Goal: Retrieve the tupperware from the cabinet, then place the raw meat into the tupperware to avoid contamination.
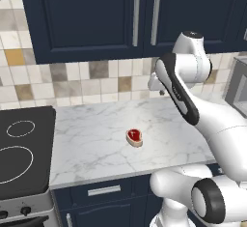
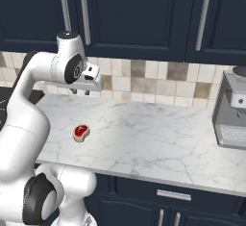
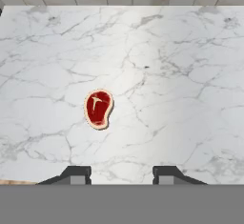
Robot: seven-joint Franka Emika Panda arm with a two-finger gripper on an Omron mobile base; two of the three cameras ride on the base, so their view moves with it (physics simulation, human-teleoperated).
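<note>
One small raw meat slice (image 3: 98, 108) lies left of centre on the marble surface (image 3: 181, 99), likely soft, slick and light, best pinched across its narrow width by the fingers (image 3: 76, 174), now apart and empty.

Raw meat (image 1: 134, 136) (image 2: 81, 132) (image 3: 98, 108): small red slice, cream fat rim, laid flat on the marble counter (image 1: 91, 144). Cabinet (image 1: 87, 18) (image 2: 139, 13): navy doors shut, mounted above the counter.

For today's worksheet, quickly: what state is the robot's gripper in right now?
Gripper: jaws open, holding nothing, above the counter near the raw meat.
</note>
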